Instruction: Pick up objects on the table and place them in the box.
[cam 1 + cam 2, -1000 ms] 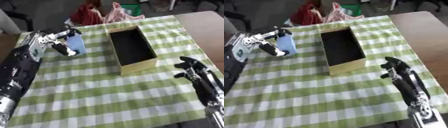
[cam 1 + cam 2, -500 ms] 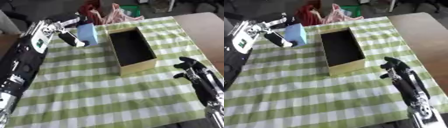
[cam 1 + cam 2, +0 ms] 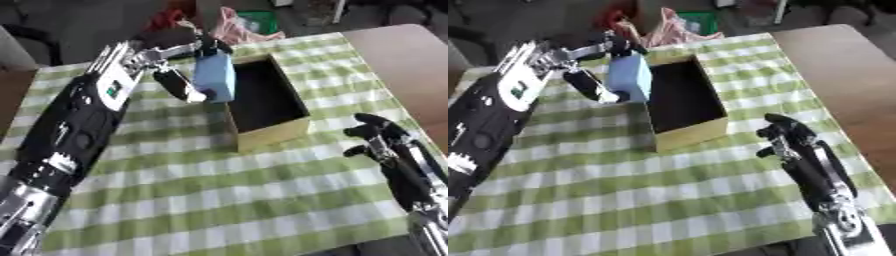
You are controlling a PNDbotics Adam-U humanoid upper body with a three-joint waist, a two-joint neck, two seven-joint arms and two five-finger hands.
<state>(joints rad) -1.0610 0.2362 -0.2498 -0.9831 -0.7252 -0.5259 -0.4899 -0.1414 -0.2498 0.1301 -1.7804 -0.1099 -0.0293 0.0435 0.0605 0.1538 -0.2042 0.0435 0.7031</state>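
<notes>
My left hand point(image 3: 179, 67) is shut on a light blue block point(image 3: 215, 77), thumb below and fingers above it. It holds the block in the air at the left wall of the open cardboard box point(image 3: 273, 129), whose inside is dark. The box stands on the green-and-white checked tablecloth point(image 3: 219, 200). My right hand point(image 3: 376, 134) is in the air over the right of the cloth, right of the box, fingers spread and holding nothing.
Red and pink bags point(image 3: 229, 28) lie beyond the table's far edge, with a green object point(image 3: 267, 20) beside them. A bare brown tabletop point(image 3: 402, 65) lies to the right of the cloth.
My left hand has carried the blue block to the right, from over the cloth to the box's left wall. The right hand has stayed in place.
</notes>
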